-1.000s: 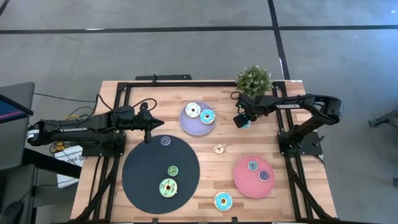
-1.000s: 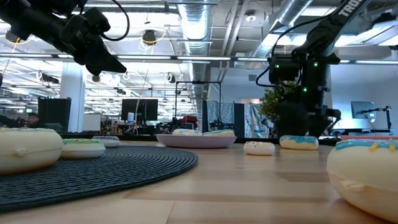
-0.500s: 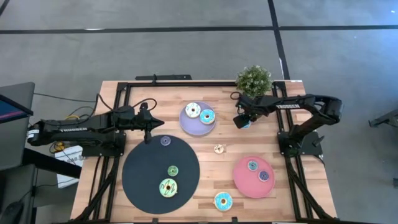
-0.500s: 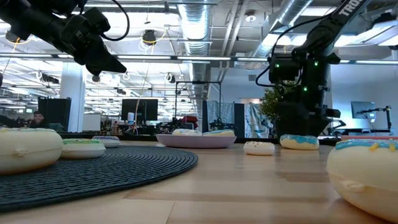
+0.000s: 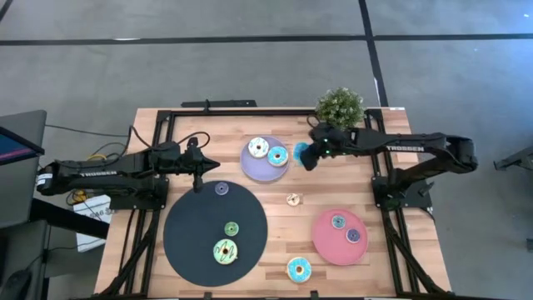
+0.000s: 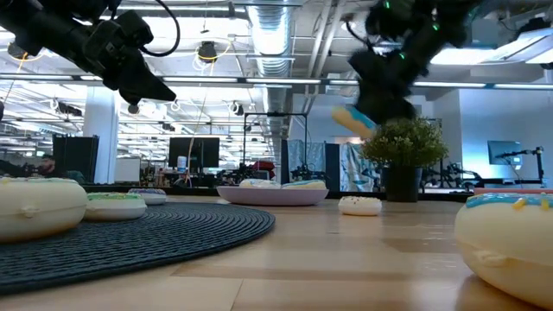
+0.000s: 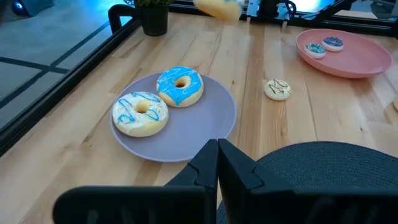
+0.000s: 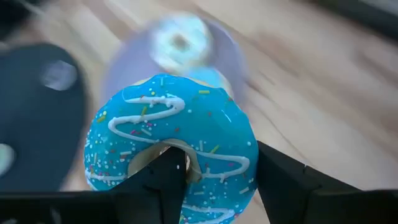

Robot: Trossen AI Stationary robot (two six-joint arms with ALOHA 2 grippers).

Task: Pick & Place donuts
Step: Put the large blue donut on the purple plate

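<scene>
Blue-iced donut [image 8: 171, 146] with white drizzle and sprinkles, clamped between fingers of right gripper [image 5: 306, 155], held in air just beside lavender plate [image 5: 251, 165]. Two more donuts [image 7: 160, 101] lying on that plate. Left gripper [image 5: 198, 169] with fingers together, hanging over far edge of black mat [image 5: 190, 227].

bare wood between lavender plate [image 5: 260, 172] and pink plate [image 5: 329, 243] | obstacles: potted plant [image 5: 339, 106], small cream donut [image 5: 293, 199]

Blue sprinkled donut [image 8: 173, 144] aloft in right gripper [image 8: 214, 174], other donuts [image 7: 159, 102] on plates
</scene>
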